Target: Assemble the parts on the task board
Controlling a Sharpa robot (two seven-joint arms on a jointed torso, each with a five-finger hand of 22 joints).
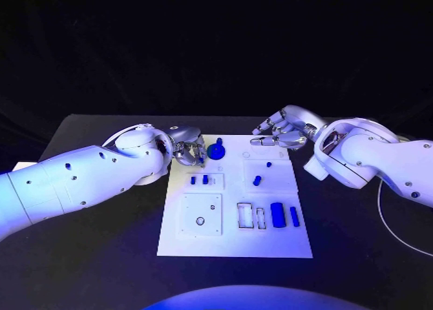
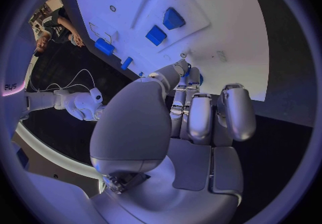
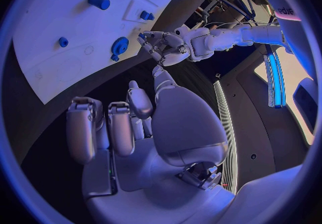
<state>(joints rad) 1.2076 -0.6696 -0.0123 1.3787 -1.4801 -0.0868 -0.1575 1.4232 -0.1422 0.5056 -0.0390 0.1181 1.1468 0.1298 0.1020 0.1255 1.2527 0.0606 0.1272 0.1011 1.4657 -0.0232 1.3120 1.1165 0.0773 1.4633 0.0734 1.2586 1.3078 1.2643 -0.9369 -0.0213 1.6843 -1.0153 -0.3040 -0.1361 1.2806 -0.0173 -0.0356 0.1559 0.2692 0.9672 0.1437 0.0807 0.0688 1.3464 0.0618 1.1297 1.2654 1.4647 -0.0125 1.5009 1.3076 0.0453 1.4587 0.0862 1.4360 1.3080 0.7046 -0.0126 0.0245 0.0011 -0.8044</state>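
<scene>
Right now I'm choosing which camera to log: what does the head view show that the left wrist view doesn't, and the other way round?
Head view adds the task board's whole outline and the thin blue cylinder at its near right.

Left wrist view adds the left hand's fingers from behind. Their tips hold a blue piece by the board's edge.

Both show the board and the two small blue parts lying side by side.

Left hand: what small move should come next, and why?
Probably set the small blue part down on the board and let go. The left hand sits at the task board's far edge with its fingertips closed on that part. The right hand hovers apart, holding nothing.
</scene>
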